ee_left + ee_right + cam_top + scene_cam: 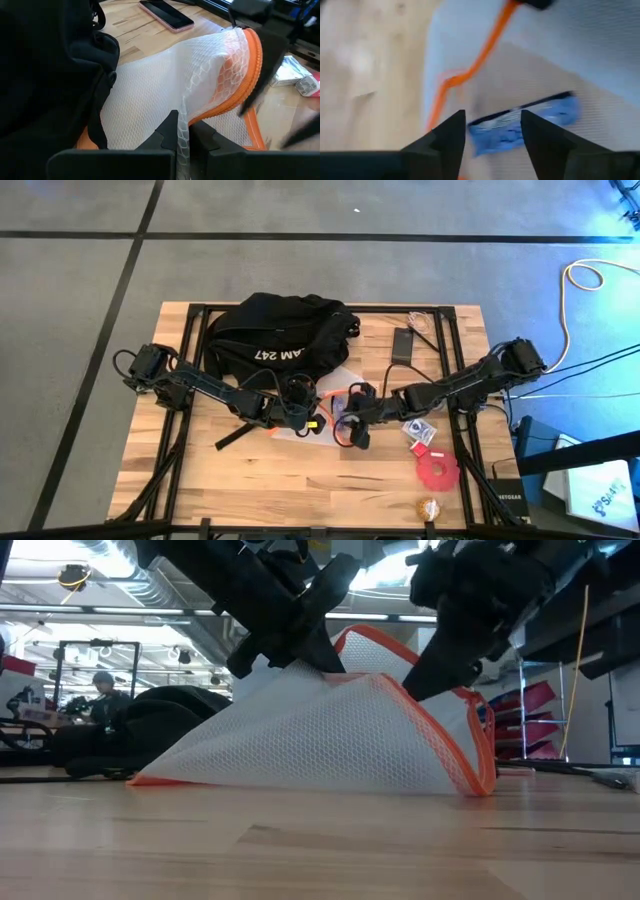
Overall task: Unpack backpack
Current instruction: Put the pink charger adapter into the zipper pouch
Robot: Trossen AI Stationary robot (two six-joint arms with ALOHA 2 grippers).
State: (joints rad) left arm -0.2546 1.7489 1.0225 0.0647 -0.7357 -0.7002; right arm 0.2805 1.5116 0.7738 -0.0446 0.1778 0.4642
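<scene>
Fingers of the left gripper (183, 136) pinch a white mesh pouch (330, 735) mid-frame; the right gripper (492, 131) stands spread over it. Several items already lie out lower right, so unpacking looks well underway; the backpack (275, 330) sits upper centre.

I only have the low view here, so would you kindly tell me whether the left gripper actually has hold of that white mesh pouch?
Observer: Yes. The left wrist view shows the left gripper with its jaws shut on a fold of the mesh pouch.
Operator: Thank you. And what is the right one doing?
Observer: The right gripper has its jaws open and points at the pouch with nothing between them.
Operator: Is there anything inside the pouch?
Observer: A blue packet shows through the mesh in the right wrist view.
</scene>
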